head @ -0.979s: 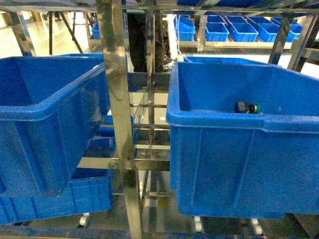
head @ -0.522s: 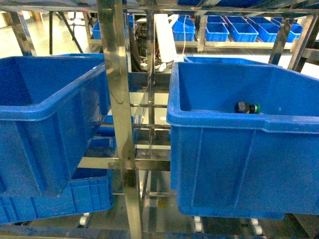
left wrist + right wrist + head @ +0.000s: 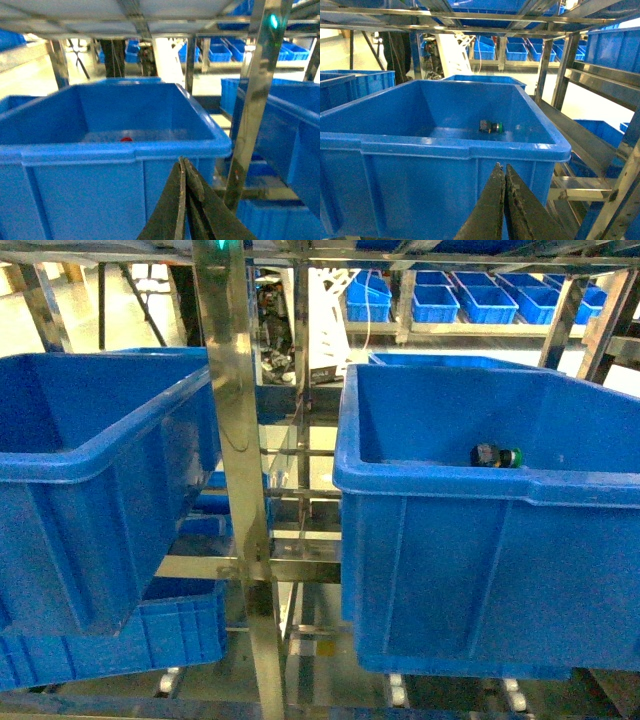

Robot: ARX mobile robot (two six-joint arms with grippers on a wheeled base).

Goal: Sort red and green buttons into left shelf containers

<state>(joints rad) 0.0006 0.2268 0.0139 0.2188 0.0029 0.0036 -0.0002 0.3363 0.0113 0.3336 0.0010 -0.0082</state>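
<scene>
Green shows on the cap of one button (image 3: pixel 497 456), which lies on its side on the floor of the right crate (image 3: pixel 450 580), toward the back wall; the right wrist view finds it (image 3: pixel 491 127) near the middle of that crate (image 3: pixel 420 185). Red, a small patch only, marks the other button (image 3: pixel 126 139) on the floor of the left crate (image 3: pixel 75 200), mostly hidden behind the near rim in the left wrist view. In the head view the left crate (image 3: pixel 80 490) hides its inside, so no red cap shows there.

Both crates sit side by side on the steel shelf, apart, with a shiny upright post (image 3: pixel 235 440) standing between them. That post (image 3: pixel 252 100) rises just right of the left crate in the left wrist view and carries a small green light near its top. A lower crate (image 3: pixel 120 640) sits under the left one. More small blue bins (image 3: pixel 470 300) line racks in the background.

Outside the crates, the left gripper (image 3: pixel 183 165) sits below the left crate's front rim, its fingers pressed together with nothing between them. Likewise the right gripper (image 3: pixel 501 172) sits in front of the right crate's wall, fingers closed together and empty.
</scene>
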